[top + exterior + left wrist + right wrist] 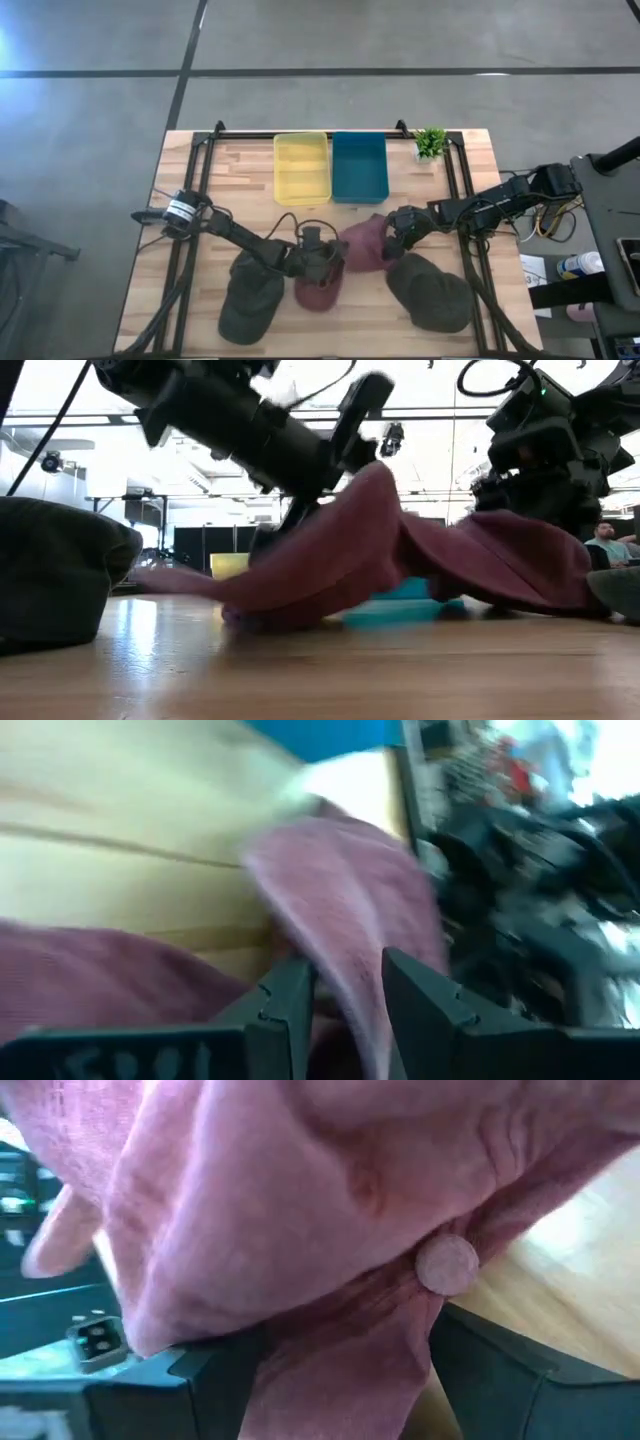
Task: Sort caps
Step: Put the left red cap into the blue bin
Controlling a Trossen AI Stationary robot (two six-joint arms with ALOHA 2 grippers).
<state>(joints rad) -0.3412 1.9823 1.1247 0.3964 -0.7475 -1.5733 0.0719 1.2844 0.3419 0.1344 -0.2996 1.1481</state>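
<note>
Two maroon caps lie mid-table. The nearer one is under my left gripper, which is closing on the farther one. The farther one is at my right gripper, which is part open around it. In the low view the nearer maroon cap rises from the table under the left gripper, and the other maroon cap lies behind it to the right. One olive-grey cap rests on the table near the left, another near the right. My left gripper is closing on a raised edge of the farther maroon cap between its two fingers. That edge is lifted, and the cap's lower part stays on the table. My right gripper is part open around bunched crown fabric of the same maroon cap beside its top button, its fingers set wide apart. This cap's lower edge lies on the table.
A yellow bin and a teal bin stand side by side at the table's far middle. A small green plant stands at the far right. Black rails run along the table's left and right sides. People sit in the room beyond.
</note>
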